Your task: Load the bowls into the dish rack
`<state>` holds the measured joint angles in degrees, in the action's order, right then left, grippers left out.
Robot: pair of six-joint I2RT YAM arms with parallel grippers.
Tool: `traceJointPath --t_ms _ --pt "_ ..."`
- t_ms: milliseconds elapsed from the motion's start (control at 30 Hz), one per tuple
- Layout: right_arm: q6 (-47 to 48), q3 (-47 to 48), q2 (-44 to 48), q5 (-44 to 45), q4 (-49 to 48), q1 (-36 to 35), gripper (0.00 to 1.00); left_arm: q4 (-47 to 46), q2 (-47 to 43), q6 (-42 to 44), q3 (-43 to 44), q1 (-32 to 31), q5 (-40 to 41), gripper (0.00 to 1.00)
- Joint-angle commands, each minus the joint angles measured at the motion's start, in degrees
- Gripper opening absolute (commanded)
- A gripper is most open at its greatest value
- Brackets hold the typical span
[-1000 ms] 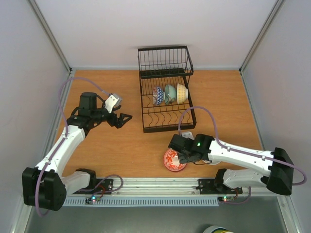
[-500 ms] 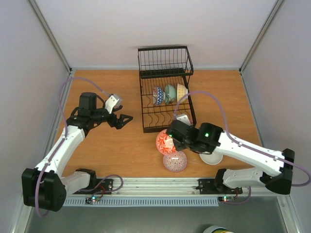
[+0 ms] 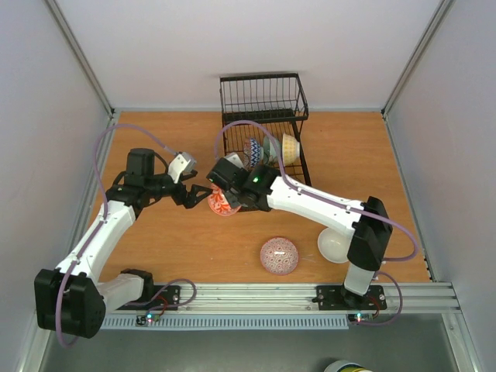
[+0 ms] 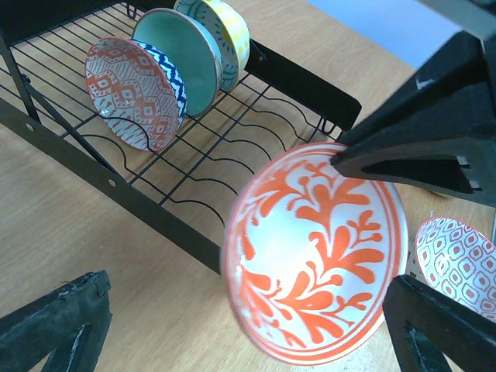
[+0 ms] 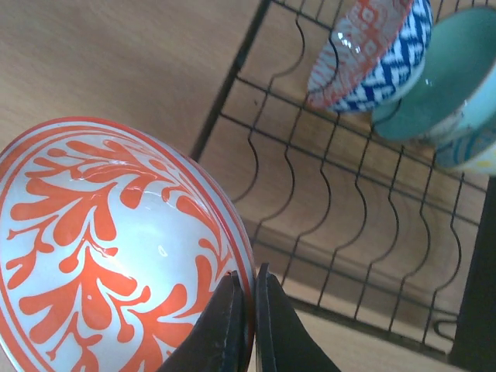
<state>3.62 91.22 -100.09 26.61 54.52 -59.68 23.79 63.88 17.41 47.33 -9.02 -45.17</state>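
My right gripper is shut on the rim of a white bowl with a red leaf pattern. It holds the bowl tilted above the table, by the front left corner of the black wire dish rack. My left gripper is open right beside that bowl, its fingers either side of it in the left wrist view. Three bowls stand on edge in the rack: red-and-blue patterned, pale green and yellow.
A red-patterned bowl stands upright near the table's front edge. A plain white bowl sits to its right, partly under my right arm. The rack's upright basket section stands against the back wall.
My right arm lifted the red leaf-pattern bowl from the front of the table and swung it left and farther back, up to the left gripper. The left arm has stayed put.
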Motion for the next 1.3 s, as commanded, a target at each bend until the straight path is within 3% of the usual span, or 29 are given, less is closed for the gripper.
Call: traceJointPath --t_ms 0,433,467,600,733,833,1000,1100,1267 --pt "5.3 6.3 -0.7 1.1 -4.3 0.3 0.01 -0.4 0.1 0.9 1.0 0.1 -0.4 0.95" --pt "8.6 7.0 1.2 -0.4 -9.1 0.2 0.01 2.5 5.2 1.1 3.6 -0.4 -0.1 0.83" --pt "8.7 6.5 1.7 -0.6 -9.8 0.3 0.01 3.2 5.4 1.5 3.9 -0.5 -0.3 0.79" --pt "9.3 4.8 2.9 -1.5 -12.0 0.3 0.01 5.4 6.5 3.1 4.8 -0.9 -1.5 0.43" --pt "9.7 3.5 3.6 -2.3 -13.1 0.3 0.01 6.2 7.2 3.9 5.2 -1.2 -2.1 0.14" --pt "9.7 2.1 4.2 -2.7 -14.1 0.3 0.01 6.9 7.7 4.3 5.5 -1.4 -2.4 0.02" --pt "9.9 -0.9 6.1 -4.4 -15.9 0.3 0.04 6.9 7.8 4.5 5.6 -1.4 -2.3 0.0" --pt "9.7 -5.3 9.7 -8.3 -18.9 0.7 0.19 7.3 7.3 4.6 5.6 -1.4 -3.6 0.0" --pt "6.6 -14.7 16.1 -20.4 -24.7 3.6 0.76 8.2 6.9 5.4 5.7 -0.7 -7.3 0.0"
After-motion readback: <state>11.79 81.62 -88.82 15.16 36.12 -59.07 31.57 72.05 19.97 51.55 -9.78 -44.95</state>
